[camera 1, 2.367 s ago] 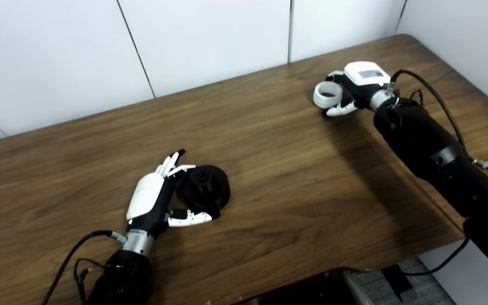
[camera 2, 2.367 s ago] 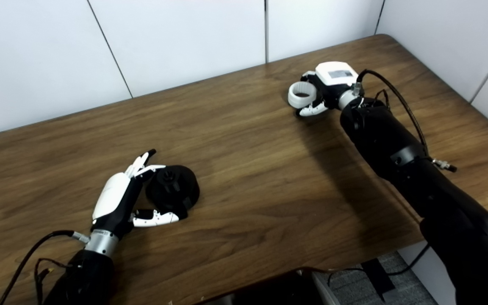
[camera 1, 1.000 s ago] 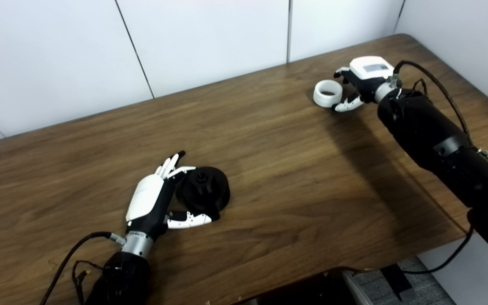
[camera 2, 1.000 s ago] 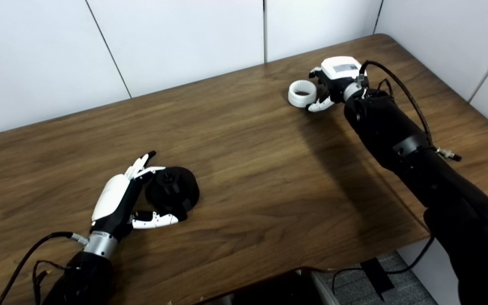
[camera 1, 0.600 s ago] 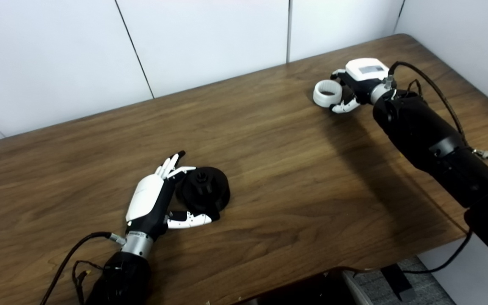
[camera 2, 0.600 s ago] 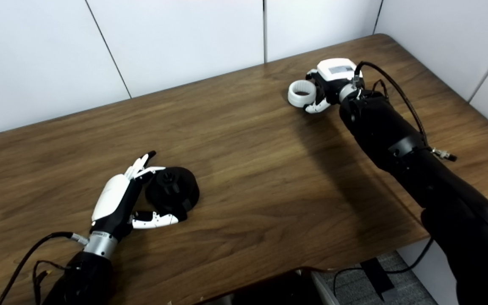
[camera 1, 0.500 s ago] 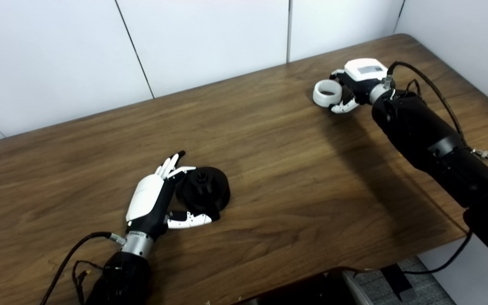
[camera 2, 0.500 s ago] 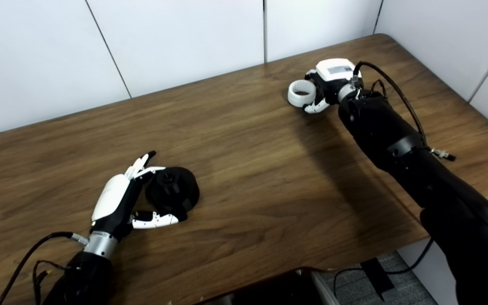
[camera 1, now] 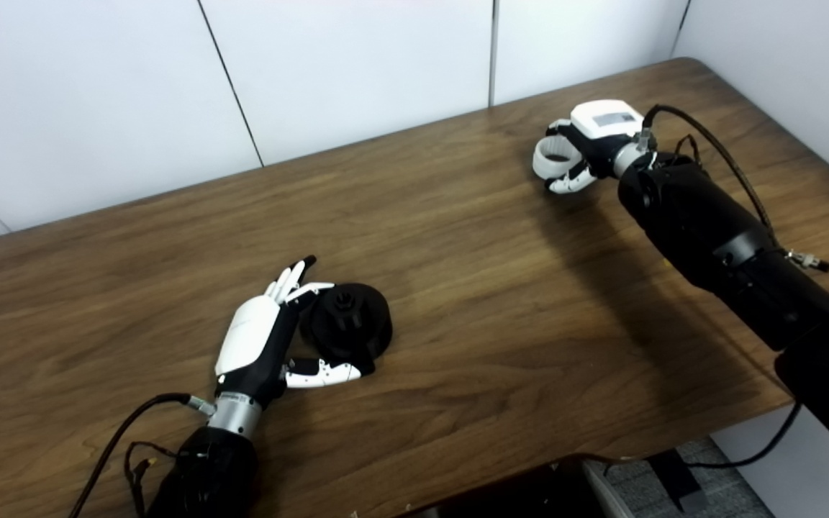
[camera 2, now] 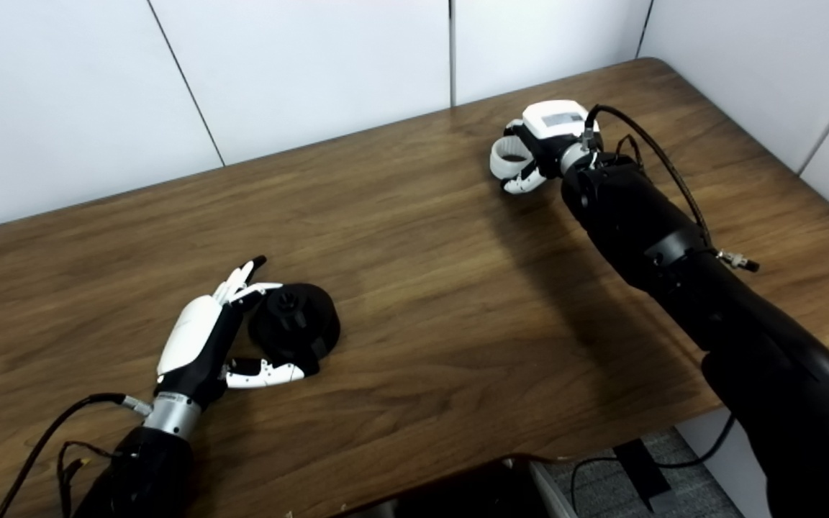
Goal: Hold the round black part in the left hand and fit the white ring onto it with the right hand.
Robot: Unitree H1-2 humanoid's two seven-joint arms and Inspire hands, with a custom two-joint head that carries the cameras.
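The round black part [camera 1: 348, 325] lies on the wooden table [camera 1: 458, 288] at front left. My left hand [camera 1: 260, 344] rests beside its left side, open, fingers stretched up past the part's far edge and the thumb lying along its near edge. The white ring [camera 1: 548, 157] is at the far right of the table, lying flat. My right hand [camera 1: 589, 142] is cupped part open around it, fingers over its top and the thumb under its near side. The ring also shows in the right eye view [camera 2: 504, 155], partly hidden by the fingers.
White wall panels [camera 1: 350, 65] close the table's far and right sides. A cable [camera 1: 731, 158] loops over the right forearm. The table's front edge runs above a dark chair back [camera 1: 529, 496] and grey floor.
The right hand stood just right of the ring with fingers apart a second ago. It has moved left onto the ring. The left hand and black part are unmoved.
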